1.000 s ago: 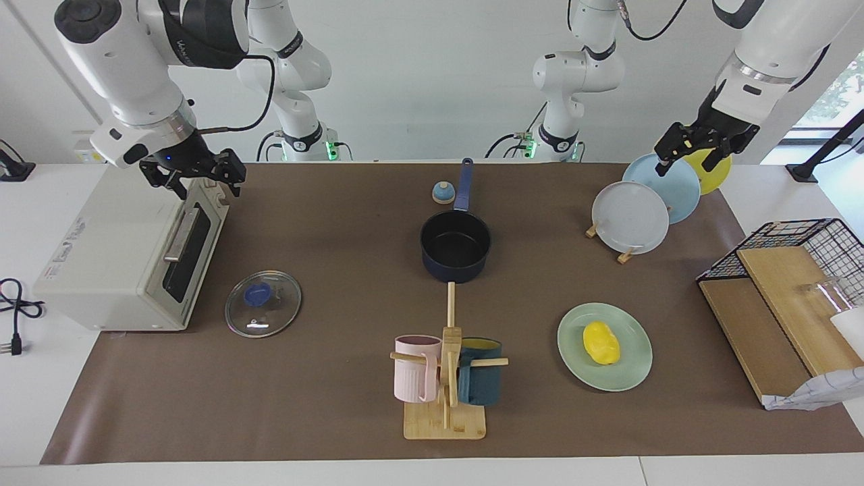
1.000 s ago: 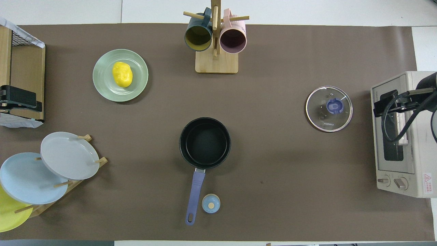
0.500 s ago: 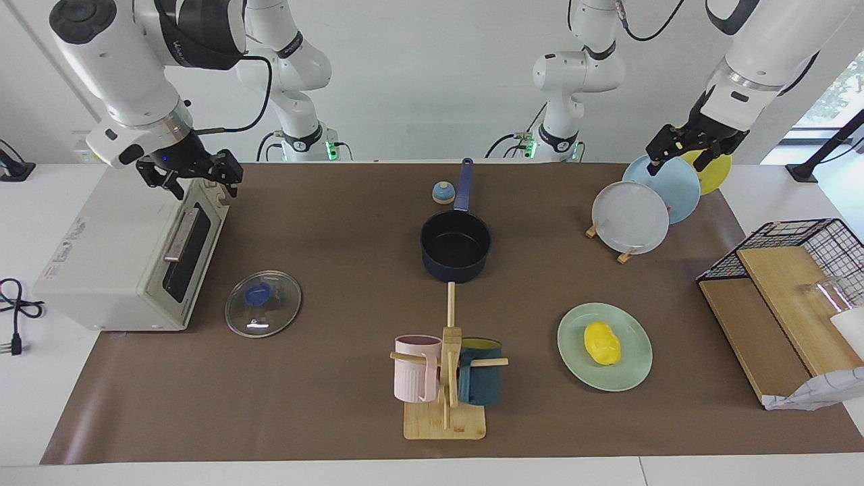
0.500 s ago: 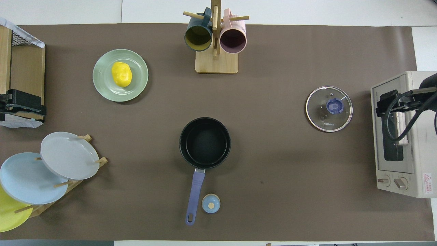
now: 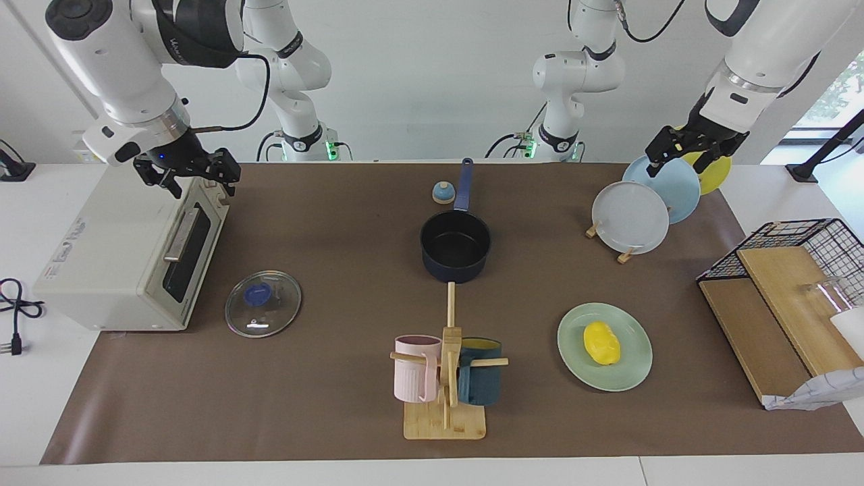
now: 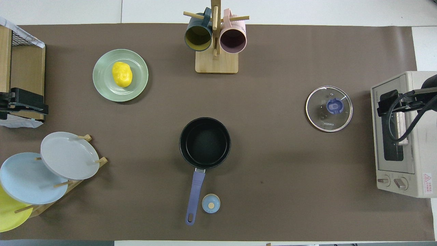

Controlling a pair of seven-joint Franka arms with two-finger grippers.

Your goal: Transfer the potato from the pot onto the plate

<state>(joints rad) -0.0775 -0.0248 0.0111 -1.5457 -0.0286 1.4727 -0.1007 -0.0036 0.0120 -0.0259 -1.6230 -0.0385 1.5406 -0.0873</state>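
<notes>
I see the potato [image 5: 601,342], a small bright yellow lumpy oval, lying on the pale mint-green plate [image 5: 631,368] in the lower right of the facing view, slightly off the plate's centre. The plate sits flat on the brown mat. The pot [image 5: 455,246], navy with a black inside, stands upright and empty mid-frame, its blue handle pointing toward the top.

The yellow plate [image 6: 8,215] is cut off by the edge. The wire basket [image 5: 796,253] is cut off too.
</notes>
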